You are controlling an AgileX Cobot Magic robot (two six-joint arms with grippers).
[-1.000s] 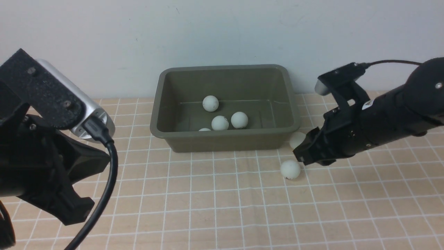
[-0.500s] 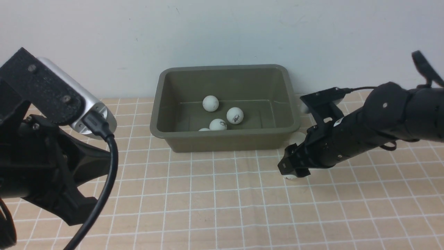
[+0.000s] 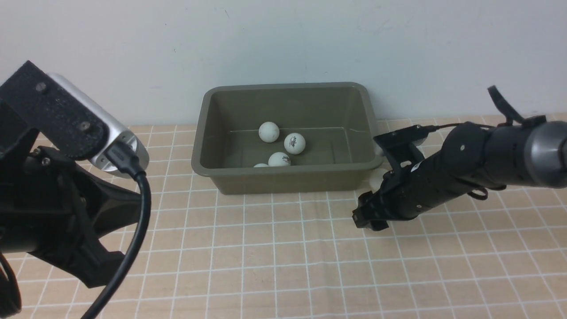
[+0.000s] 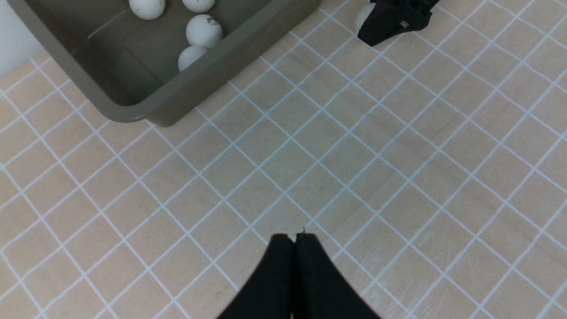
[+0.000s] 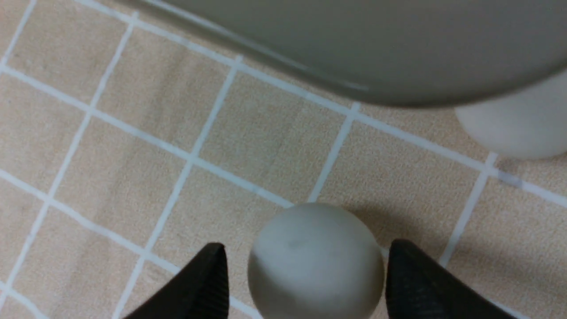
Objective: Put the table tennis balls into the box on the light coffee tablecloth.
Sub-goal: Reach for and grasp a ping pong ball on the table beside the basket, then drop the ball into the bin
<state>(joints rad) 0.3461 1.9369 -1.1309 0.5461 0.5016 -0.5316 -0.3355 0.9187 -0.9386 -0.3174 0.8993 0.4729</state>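
The light peach-beige tablecloth (image 3: pixel 283 257) with thin white grid lines is covering the desk, and its back edge is showing along the wall. The black left arm (image 3: pixel 57 212) is filling the near left of the front view, cut off by the frame. The black right arm (image 3: pixel 465 173) is reaching down just beside the near right corner of the rectangular olive-green plastic box (image 3: pixel 288 181), which is standing on the cloth. The left claw (image 4: pixel 294 241) is hard to make out from the front; the left wrist view is showing its fingers pressed together above the cloth. The right claw (image 3: pixel 366 219) is hiding what is under it in the front view. The right wrist view is showing one small matte white ball (image 5: pixel 315 261) lying on the cloth between the fingers, which are standing apart, not clamped. A second white ball (image 3: pixel 376 177) is peeking out behind that arm, just beside the box. Inside the box four white balls (image 3: pixel 294 143) are lying; the nearest is half hidden by the front wall.
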